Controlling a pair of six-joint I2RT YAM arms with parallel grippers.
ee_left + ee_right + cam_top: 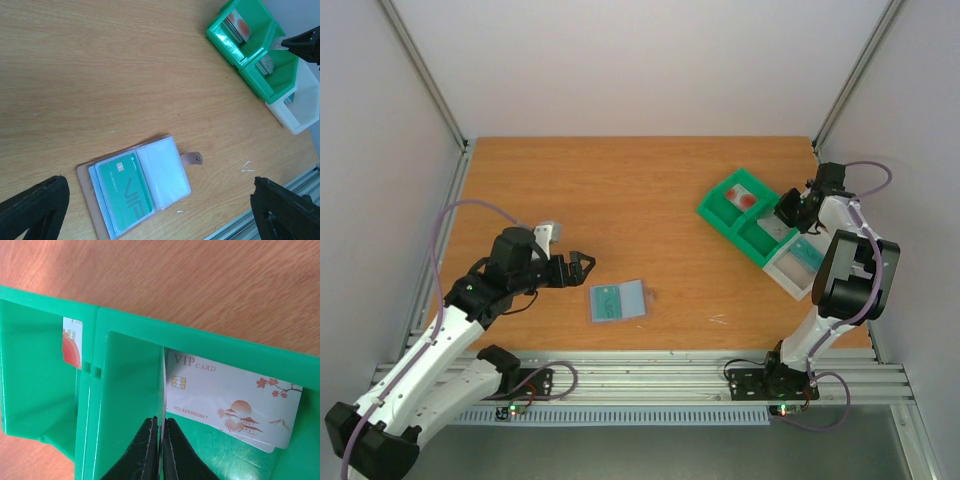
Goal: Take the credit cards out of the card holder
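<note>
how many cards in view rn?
5 for sure: green card in the card holder, red-printed card in the green tray's end compartment, white VIP card in its middle compartment, teal card in the white compartment, one card in the right gripper. More may be hidden.

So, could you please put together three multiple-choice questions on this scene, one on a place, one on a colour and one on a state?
1. Where is the teal-green card?
A. In the open card holder
B. On a shelf
C. In a drawer

2. What colour is the compartment tray?
A. Blue
B. Green
C. Yellow

3. How is the left gripper?
A. Shut on the holder
B. Shut on a card
C. Open

Answers: 1 A, the card sits in one panel of the spread holder; 2 B, the tray's walls are bright green; 3 C, the gripper's fingers stand wide apart and hold nothing.
</note>
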